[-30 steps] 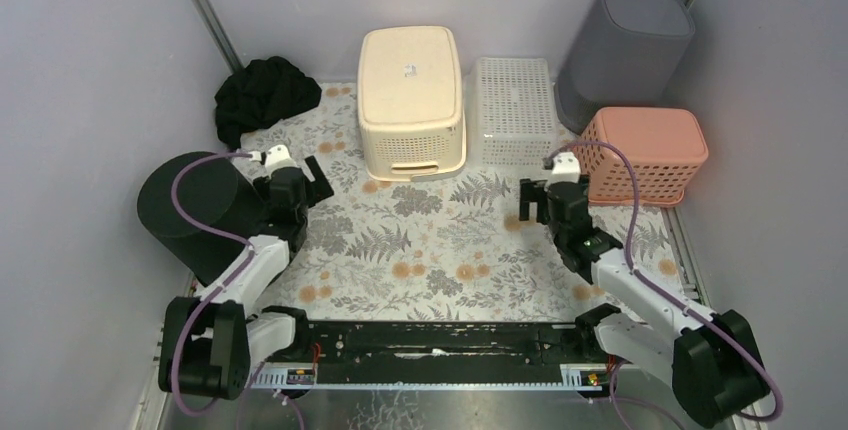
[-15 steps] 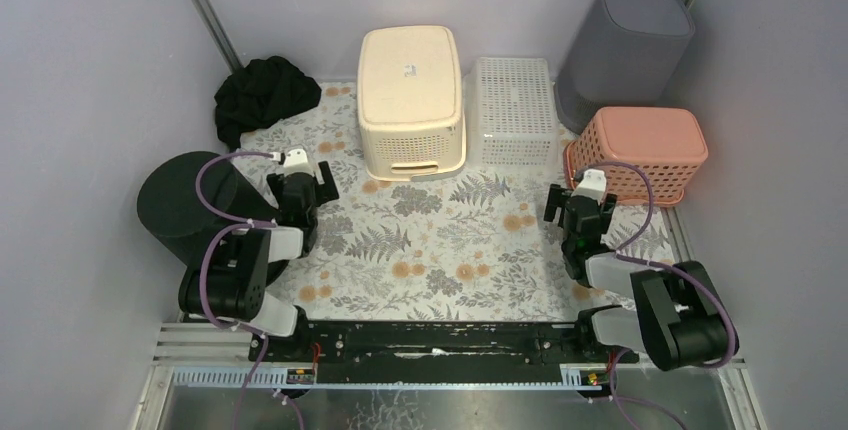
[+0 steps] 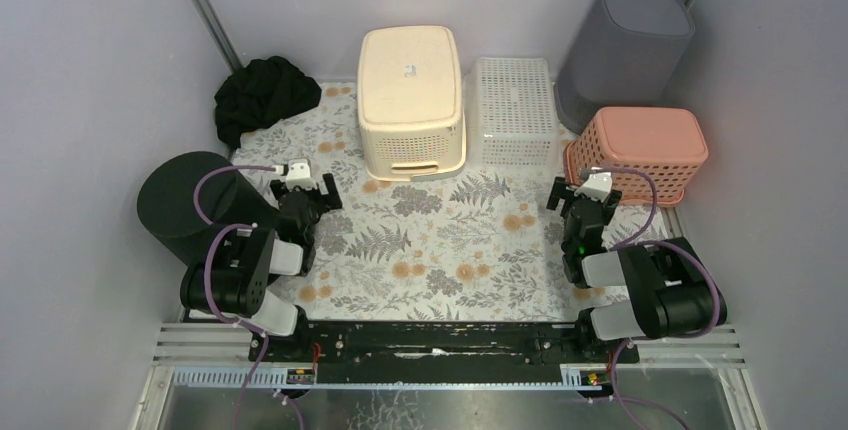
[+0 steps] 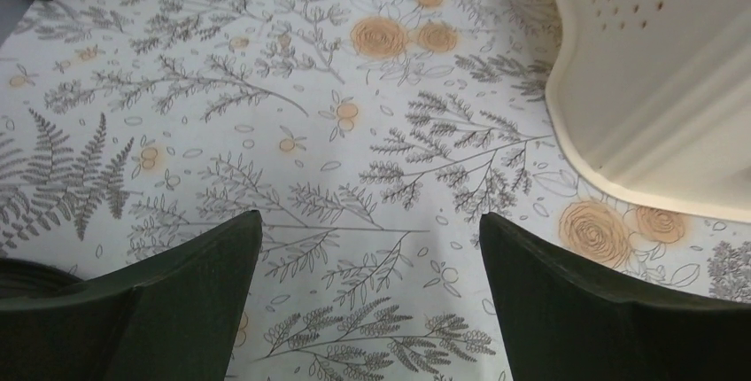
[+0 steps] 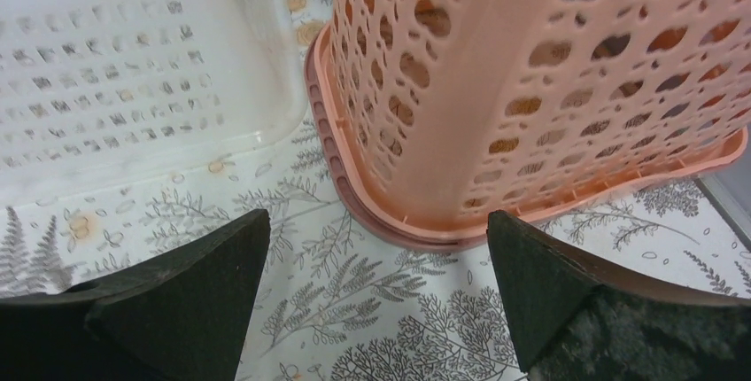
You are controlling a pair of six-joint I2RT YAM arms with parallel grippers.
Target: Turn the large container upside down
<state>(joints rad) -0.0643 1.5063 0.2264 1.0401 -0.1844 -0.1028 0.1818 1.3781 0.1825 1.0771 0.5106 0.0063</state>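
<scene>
Resting upside down on the floral counter (image 3: 440, 250), the large cream container (image 3: 410, 100) sits ahead-right of the released left jaws; its label (image 3: 409, 71) is unreadable. The right jaws, released, face a pink basket (image 5: 549, 89).

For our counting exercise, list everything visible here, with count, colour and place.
cream plastic basket: one, cream, upside down, back centre
white perforated basket: one, white, right of cream basket
grey plastic bin: one, grey, back right corner
pink perforated basket: one, pink, upside down, right side
black cloth heap: one, black, back left
black round bin: one, black, left edge
floral table cover: one, white with orange flowers, underneath
left gripper: one, black, open, near left
right gripper: one, black, open, near right
</scene>
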